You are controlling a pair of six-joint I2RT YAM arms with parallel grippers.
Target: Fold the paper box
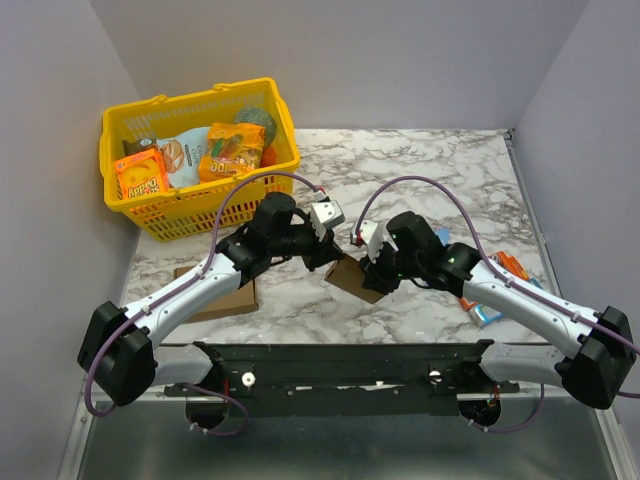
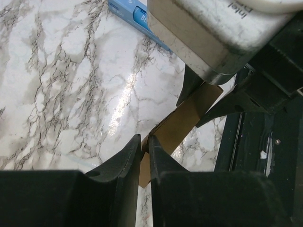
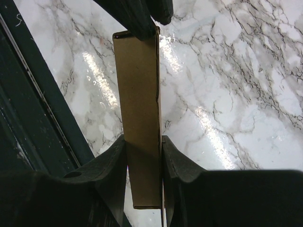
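Observation:
The paper box (image 1: 352, 277) is a small brown cardboard piece held above the marble table between both grippers. My left gripper (image 1: 328, 252) is shut on its left edge; in the left wrist view the jaws (image 2: 144, 142) pinch a thin edge of the box (image 2: 182, 123). My right gripper (image 1: 372, 270) is shut on its right part; in the right wrist view the box (image 3: 139, 94) stands as a narrow brown panel between my fingers (image 3: 144, 142), its far end held by the other gripper's dark fingers (image 3: 142, 16).
A yellow basket (image 1: 130, 205) of snack packs stands at the back left. A flat brown cardboard rectangle (image 1: 222, 296) lies under the left arm. Coloured packets (image 1: 500, 290) lie under the right arm. A blue packet (image 2: 130, 12) lies on the marble.

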